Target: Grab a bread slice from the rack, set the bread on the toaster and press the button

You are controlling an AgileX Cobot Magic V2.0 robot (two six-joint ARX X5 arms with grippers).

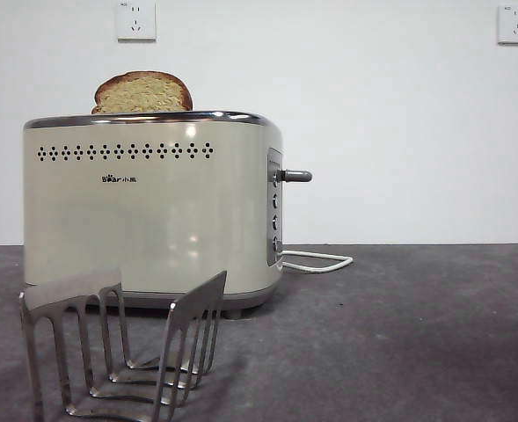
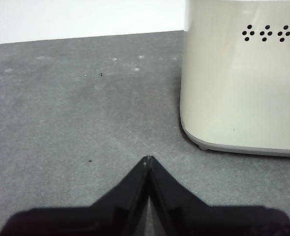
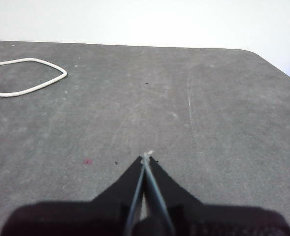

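Bread is already in the toaster (image 1: 153, 215): the slice of bread (image 1: 142, 93) stands upright in the top slot, and its rounded top rises above the chrome rim. The button (image 1: 295, 176) sticks out from the grey side panel, high on it. The rack (image 1: 122, 347) stands in front of the toaster, with no slice in it. The left gripper (image 2: 148, 160) has its jaws pressed together and holds nothing, low over the table near the toaster's rounded end. The right gripper (image 3: 147, 157) is also closed and empty, near a white cable (image 3: 26, 78)
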